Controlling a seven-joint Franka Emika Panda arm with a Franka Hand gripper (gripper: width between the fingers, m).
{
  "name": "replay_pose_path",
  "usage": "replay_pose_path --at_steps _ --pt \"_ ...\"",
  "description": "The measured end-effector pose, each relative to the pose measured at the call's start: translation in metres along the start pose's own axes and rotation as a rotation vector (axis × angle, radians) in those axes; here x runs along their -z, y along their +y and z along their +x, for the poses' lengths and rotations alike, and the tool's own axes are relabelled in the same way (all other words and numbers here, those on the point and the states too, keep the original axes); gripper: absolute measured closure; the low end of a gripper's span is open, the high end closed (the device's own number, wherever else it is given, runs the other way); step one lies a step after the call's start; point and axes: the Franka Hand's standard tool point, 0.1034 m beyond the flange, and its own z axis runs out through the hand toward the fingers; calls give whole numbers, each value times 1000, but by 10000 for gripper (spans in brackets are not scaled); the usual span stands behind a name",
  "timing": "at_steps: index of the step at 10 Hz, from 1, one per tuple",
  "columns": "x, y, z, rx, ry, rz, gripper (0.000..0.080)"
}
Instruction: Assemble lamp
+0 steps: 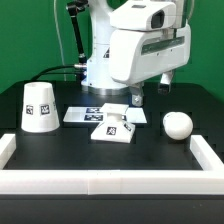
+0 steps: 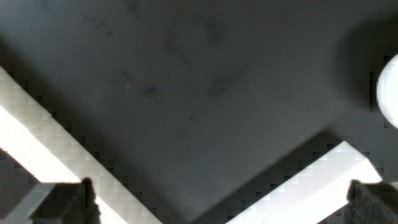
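A robotics lab bench: a white arm (image 1: 140, 50) stands over a black table (image 1: 150, 152) fenced by a white rim (image 1: 110, 181), with a green backdrop (image 1: 30, 40) and a tagged marker board (image 1: 78, 114).

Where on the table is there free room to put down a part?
The widest bare patch is the dark table strip between the row of parts and the front white rail. A smaller gap lies between the base and the bulb. It is crowded around the base, beside the marker board, near the hand.

Edge crops bulb (image 2: 390, 95); fingers (image 2: 54, 206) likewise.
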Motion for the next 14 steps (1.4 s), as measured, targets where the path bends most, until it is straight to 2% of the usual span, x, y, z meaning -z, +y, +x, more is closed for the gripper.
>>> replay_pose_path --at_steps 6,7,8,9,11,12,14 --pt "0 0 -1 21 5 -5 100" --pt "-3 -1 -6 112 26 -28 100" --pt "-4 -4 -14 158 24 -29 100" --pt "-4 -7 -19 222 34 -43 100" --pt "-8 -8 -43 349 48 -73 100" --pt "-9 -7 -54 332 45 -68 100" --pt "-10 -7 -55 328 44 -67 100"
